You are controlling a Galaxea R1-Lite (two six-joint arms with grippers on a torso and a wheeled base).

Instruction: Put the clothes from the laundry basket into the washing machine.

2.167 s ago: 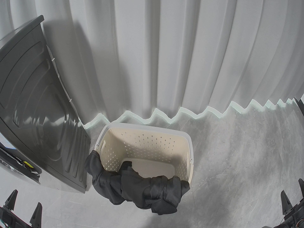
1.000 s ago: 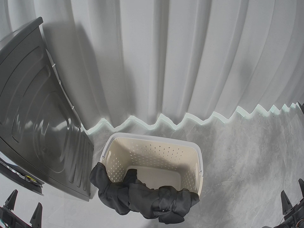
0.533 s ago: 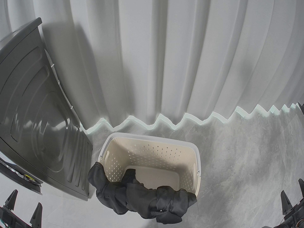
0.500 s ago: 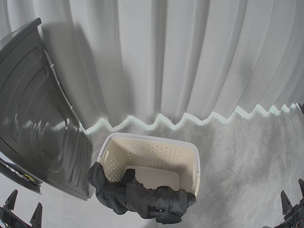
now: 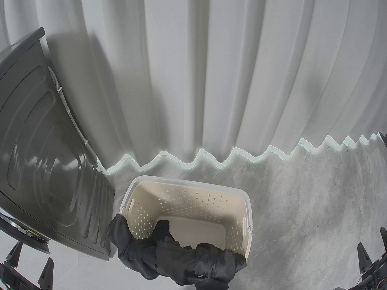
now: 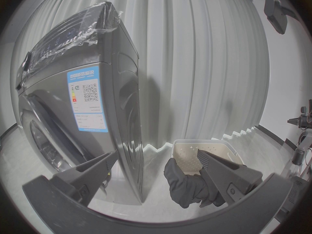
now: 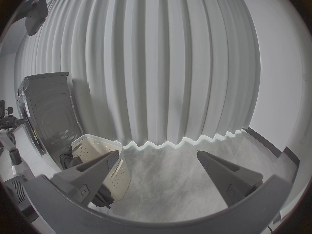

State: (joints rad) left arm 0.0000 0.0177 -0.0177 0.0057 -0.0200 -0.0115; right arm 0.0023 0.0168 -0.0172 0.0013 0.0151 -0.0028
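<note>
Gaping wide, left hand and right hand hover.

Head camera peers steeply down, both wrist cameras sit low facing forward, all three catching basket and washer.

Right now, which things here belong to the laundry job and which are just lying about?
Job: cream perforated plastic laundry basket; dark grey garment draped over its near rim; grey metal washing machine.
Just there: white pleated curtain; grey marbled floor.
</note>
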